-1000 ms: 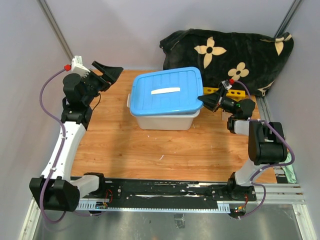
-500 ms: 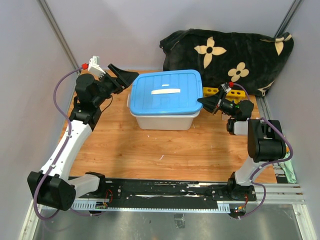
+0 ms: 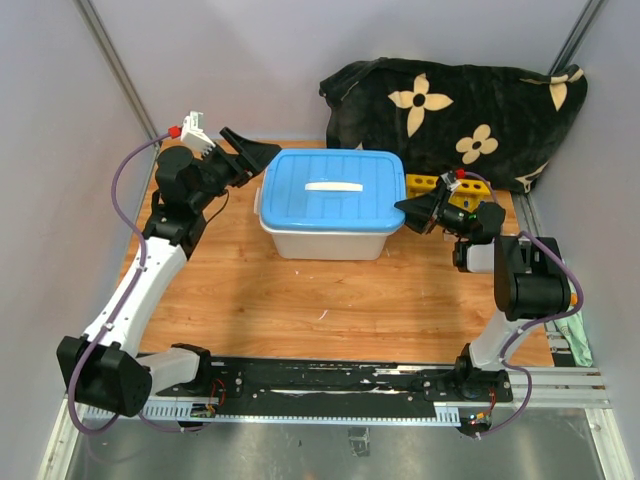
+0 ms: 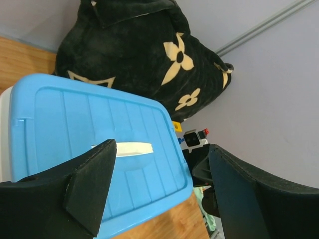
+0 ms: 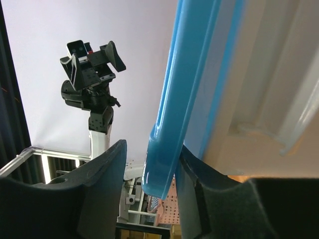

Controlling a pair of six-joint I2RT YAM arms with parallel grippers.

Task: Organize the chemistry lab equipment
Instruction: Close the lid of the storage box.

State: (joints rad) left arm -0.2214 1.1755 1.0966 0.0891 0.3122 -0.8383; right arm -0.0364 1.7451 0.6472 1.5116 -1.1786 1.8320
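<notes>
The white tub (image 3: 325,240) with its blue lid (image 3: 330,190) stands mid-table, and the lid lies flat on it. My right gripper (image 3: 405,208) is at the tub's right side. In the right wrist view its fingers (image 5: 107,179) straddle the lid's rim (image 5: 167,149) with a gap on one side, so the right gripper (image 5: 152,149) is open. My left gripper (image 3: 255,150) hangs wide open and holds nothing by the tub's back left corner; the left wrist view shows the left gripper (image 4: 159,159) above the lid (image 4: 89,134). A corner of the yellow rack (image 3: 422,183) shows behind the right gripper.
The black flowered cloth (image 3: 460,110) fills the back right corner, close behind the tub and the rack. Grey walls close in the table on three sides. A green rag (image 3: 577,335) lies off the table's right edge by the right arm's base.
The right gripper has opened off the lid's rim, and the lid, earlier tilted, now lies flat. The left arm swung right from the back left corner to the tub.
</notes>
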